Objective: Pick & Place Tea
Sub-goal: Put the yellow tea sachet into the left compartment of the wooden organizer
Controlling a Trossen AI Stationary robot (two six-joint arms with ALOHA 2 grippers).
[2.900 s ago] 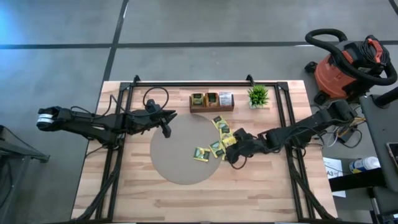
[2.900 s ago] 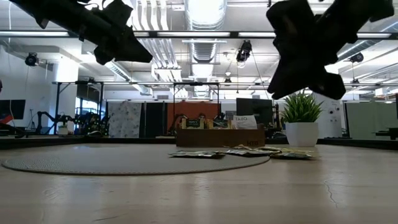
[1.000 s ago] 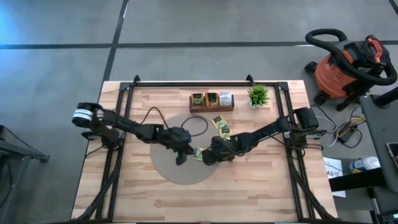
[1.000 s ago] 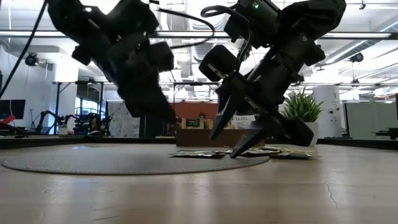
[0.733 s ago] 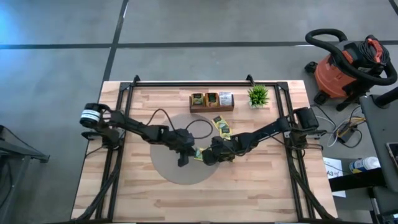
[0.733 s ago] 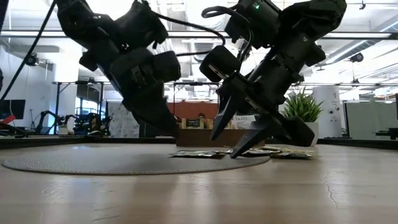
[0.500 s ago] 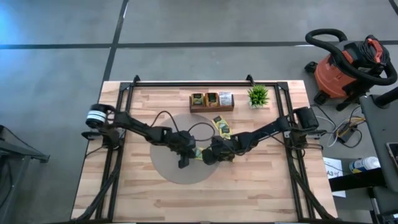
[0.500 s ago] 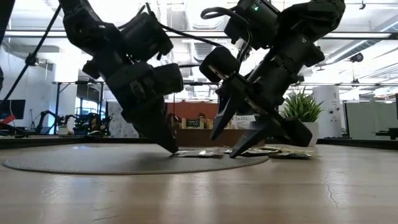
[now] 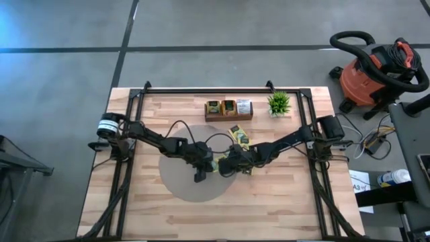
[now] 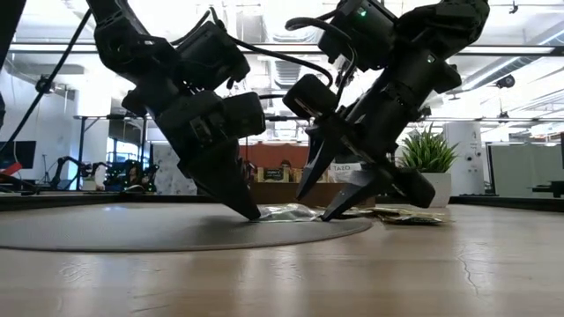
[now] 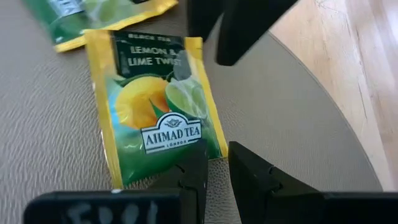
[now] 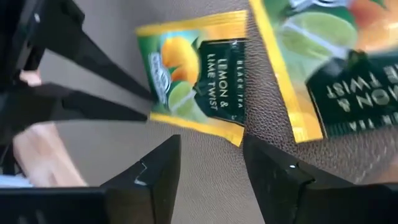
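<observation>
Pressing narrow-set left gripper (image 11: 214,163) tips at edge of yellow tea sachet (image 11: 155,106) on round mat (image 9: 181,185); hovering right gripper (image 12: 208,165), fingers partly open, just beside it.

Both arms are dark, jointed links with black cables looping loosely along them. The left arm carries a white ring at its elbow joint. Each end effector, left end effector (image 10: 249,210) and right end effector (image 10: 315,201), tapers to two black, wedge-shaped fingers.
</observation>
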